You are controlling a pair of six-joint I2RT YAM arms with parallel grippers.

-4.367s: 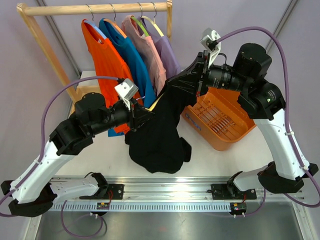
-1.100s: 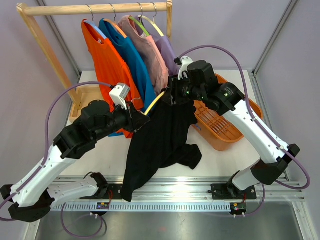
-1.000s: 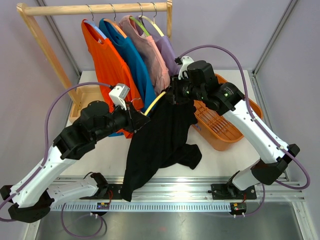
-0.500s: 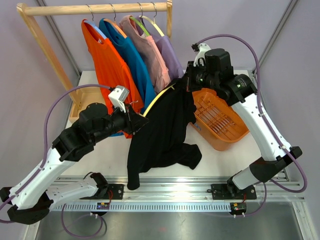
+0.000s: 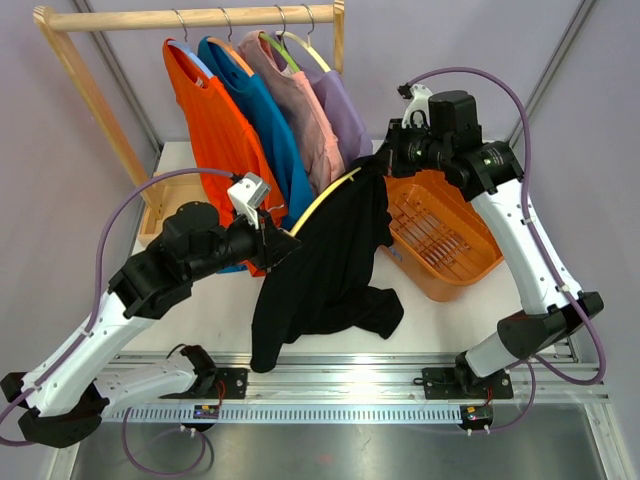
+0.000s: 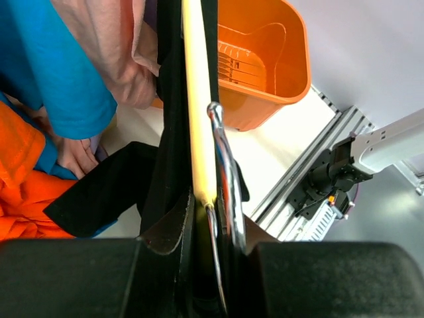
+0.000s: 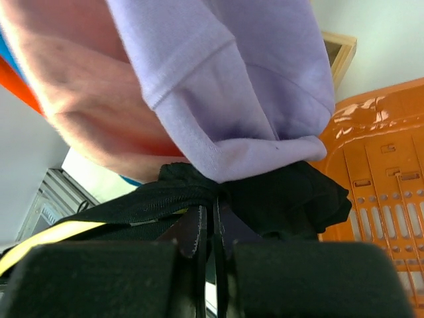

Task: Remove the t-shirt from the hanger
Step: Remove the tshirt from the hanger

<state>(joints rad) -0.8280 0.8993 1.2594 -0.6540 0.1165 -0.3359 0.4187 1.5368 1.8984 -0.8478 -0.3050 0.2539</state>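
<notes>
T-shirt (image 5: 330, 265), black, hangs on a yellow hanger (image 5: 326, 197) held in the air between the two arms, over the middle of the white surface (image 5: 225, 322). The hanger's long axis runs on a slant in the top view, from low left by the left gripper (image 5: 276, 240) up to the right by the right gripper (image 5: 388, 166). The shirt's body falls from that bar toward the near edge; one sleeve spreads to the right on the surface, and the hem reaches the near edge.

The left gripper is clenched on the hanger at its metal hook. The right gripper is pinched tight on a bunch of black cloth at the hanger's far end, just under the lavender shirt (image 5: 338, 108).

There is one black t-shirt, two yellow hangers, one of them on the rack in the lavender shirt, and one orange basket (image 5: 478, 262), which stands on the surface to the right of the shirt. Four other shirts hang on a wooden rack (image 5: 190, 17) at the back: orange (image 5: 215, 130), blue (image 5: 262, 135), pink (image 5: 300, 115) and lavender.

Pale lilac-grey walls stand behind the rack, and a metal rail (image 5: 330, 410) runs along the near edge.
</notes>
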